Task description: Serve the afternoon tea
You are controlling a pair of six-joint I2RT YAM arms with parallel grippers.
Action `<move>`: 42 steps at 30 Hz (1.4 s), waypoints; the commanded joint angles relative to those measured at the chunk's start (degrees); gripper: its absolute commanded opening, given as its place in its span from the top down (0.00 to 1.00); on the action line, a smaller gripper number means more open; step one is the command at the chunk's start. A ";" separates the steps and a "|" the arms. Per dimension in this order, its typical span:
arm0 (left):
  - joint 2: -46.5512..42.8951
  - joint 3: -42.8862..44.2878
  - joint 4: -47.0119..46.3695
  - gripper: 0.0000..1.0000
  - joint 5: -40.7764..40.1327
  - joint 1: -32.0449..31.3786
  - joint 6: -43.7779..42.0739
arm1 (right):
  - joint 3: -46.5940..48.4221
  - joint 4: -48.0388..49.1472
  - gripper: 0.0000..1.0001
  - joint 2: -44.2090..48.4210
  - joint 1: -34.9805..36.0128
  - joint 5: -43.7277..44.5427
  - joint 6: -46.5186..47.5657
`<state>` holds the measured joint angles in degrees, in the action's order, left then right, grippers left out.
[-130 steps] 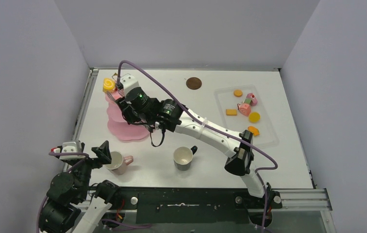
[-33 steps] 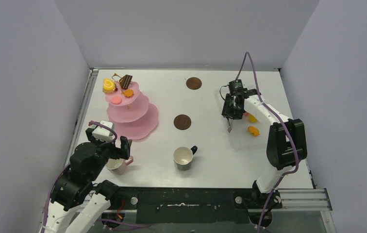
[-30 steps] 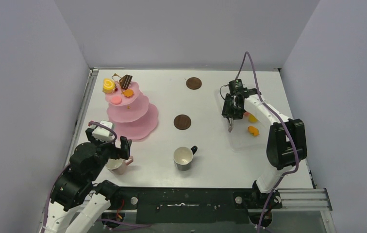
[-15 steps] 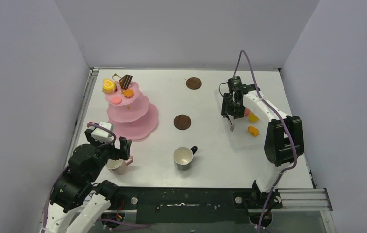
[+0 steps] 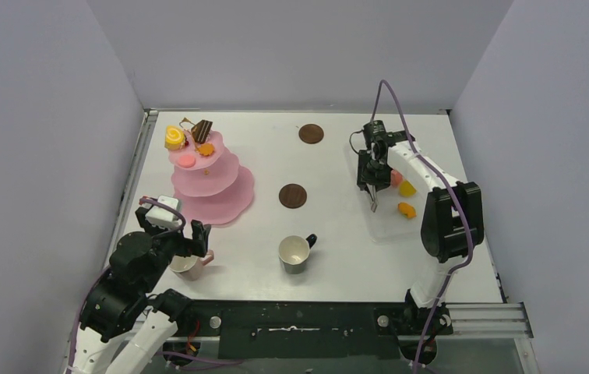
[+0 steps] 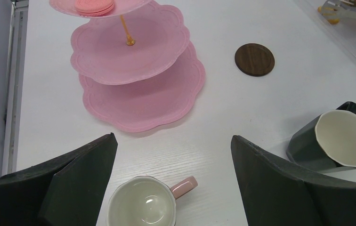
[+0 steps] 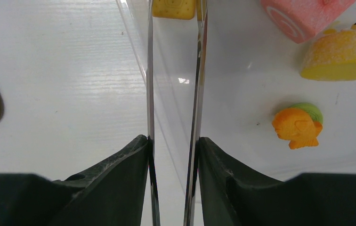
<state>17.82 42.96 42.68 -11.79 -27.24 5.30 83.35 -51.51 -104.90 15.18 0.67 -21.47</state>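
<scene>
Right arm is stretched way out over the far right of the white table (image 5: 338,257), wrist tipped down. The right gripper (image 7: 172,141) is pinched onto the long metal tongs (image 7: 149,70), fingers pressing both blades from outside, so the blades sit narrow but not touching. The tong tips reach into the clear rectangular plastic tray (image 5: 389,226), either side of a yellow square toy pastry (image 7: 173,7). The tray also holds a pink roll pastry (image 7: 303,14), a yellow half-round pastry (image 7: 341,61) and an orange pastry with a green bit (image 7: 298,127).

Left arm is folded up at the near left corner, with the left gripper (image 6: 172,139) spread wide just above the pink mug (image 6: 143,207), which stands upright showing its pale bottom. The black mug (image 5: 294,253) sits front and centre. The pink three-tier scalloped stand (image 6: 143,101) is at the left, with four small pastries on its top tier, including a pink macaron (image 6: 94,5). One round brown coaster (image 5: 292,195) is mid-table and the other round brown coaster (image 5: 311,133) is at the far edge, both well apart from the mugs.
</scene>
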 commanded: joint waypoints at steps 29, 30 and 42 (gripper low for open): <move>-3.90 0.52 -2.89 0.10 -7.22 0.94 -0.13 | 9.20 3.84 0.62 9.94 11.66 4.52 -2.78; -4.33 0.47 -2.86 0.10 -7.72 0.96 -0.11 | 9.32 4.99 0.61 9.66 12.95 3.69 -3.09; -9.54 0.52 -1.85 0.10 -15.61 2.01 0.88 | 14.23 20.85 0.61 5.04 27.70 -0.23 -7.87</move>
<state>9.85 42.89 42.74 -23.51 -25.85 5.50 92.75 -40.91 -98.04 39.27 1.19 -26.74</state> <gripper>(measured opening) 0.899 0.397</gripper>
